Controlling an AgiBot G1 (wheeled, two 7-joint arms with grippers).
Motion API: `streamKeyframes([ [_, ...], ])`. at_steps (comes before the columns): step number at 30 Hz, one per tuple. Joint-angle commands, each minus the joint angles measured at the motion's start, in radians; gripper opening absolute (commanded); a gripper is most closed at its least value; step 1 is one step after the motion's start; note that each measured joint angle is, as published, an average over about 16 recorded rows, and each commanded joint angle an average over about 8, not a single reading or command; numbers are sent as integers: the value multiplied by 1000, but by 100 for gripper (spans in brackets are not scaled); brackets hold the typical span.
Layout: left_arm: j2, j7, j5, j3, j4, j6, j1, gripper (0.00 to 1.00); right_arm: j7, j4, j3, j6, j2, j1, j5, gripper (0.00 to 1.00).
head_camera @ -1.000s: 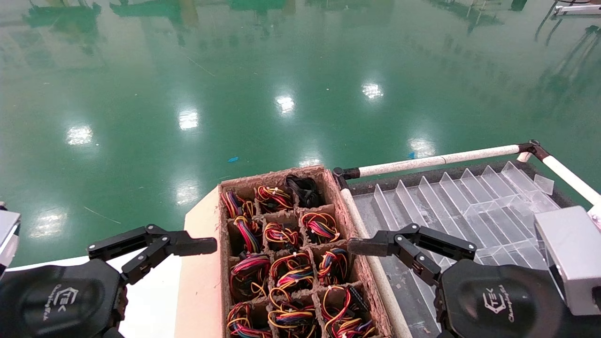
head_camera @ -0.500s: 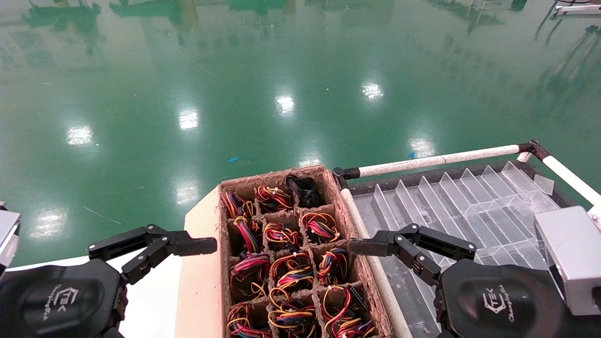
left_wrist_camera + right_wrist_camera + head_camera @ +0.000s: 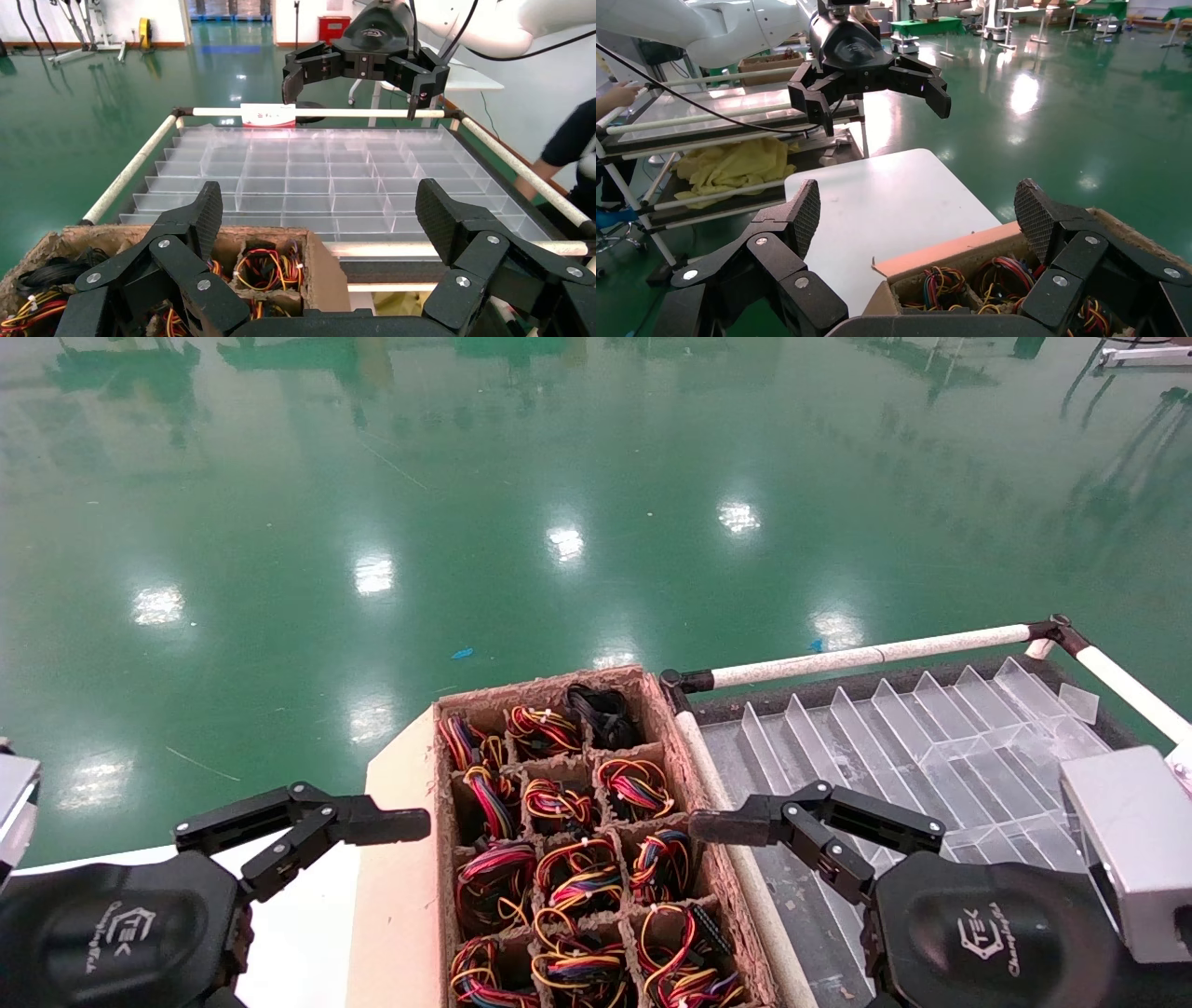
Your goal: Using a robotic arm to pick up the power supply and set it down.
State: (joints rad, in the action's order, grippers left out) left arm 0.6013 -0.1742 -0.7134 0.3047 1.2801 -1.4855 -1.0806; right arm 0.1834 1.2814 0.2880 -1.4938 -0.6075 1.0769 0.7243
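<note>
The power supplies sit in the compartments of a brown pulp tray (image 3: 708,868); only their tied red, yellow, orange and black wire bundles (image 3: 635,784) show, the grey boxes being hidden. My left gripper (image 3: 400,825) hovers open just left of the tray, over the white table. My right gripper (image 3: 712,827) hovers open at the tray's right rim. In the left wrist view the left gripper (image 3: 321,210) frames a bundle (image 3: 267,267) with nothing between its fingers. The right gripper (image 3: 919,210) is likewise empty above bundles (image 3: 933,286). The white robotic arm (image 3: 541,17) shows behind.
A clear plastic divider tray (image 3: 931,738) lies right of the pulp tray, inside a frame of white tubes (image 3: 866,656). A white table (image 3: 298,915) lies to the left. A yellow cloth (image 3: 733,161) rests on a lower rack. A person (image 3: 573,147) stands beyond the frame.
</note>
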Motion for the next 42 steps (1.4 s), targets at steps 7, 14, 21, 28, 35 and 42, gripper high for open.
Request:
streamKeyframes([
  [7, 0, 0, 0, 0, 0, 0, 0, 100, 0, 0, 0, 0, 0, 0, 0, 100],
  [14, 0, 0, 0, 0, 0, 0, 0, 100, 0, 0, 0, 0, 0, 0, 0, 100],
  [21, 0, 0, 0, 0, 0, 0, 0, 100, 0, 0, 0, 0, 0, 0, 0, 100],
  [28, 0, 0, 0, 0, 0, 0, 0, 38, 0, 0, 0, 0, 0, 0, 0, 100],
  [35, 0, 0, 0, 0, 0, 0, 0, 0, 0, 0, 0, 0, 0, 0, 0, 100],
  [42, 0, 0, 0, 0, 0, 0, 0, 0, 0, 0, 0, 0, 0, 0, 0, 100],
])
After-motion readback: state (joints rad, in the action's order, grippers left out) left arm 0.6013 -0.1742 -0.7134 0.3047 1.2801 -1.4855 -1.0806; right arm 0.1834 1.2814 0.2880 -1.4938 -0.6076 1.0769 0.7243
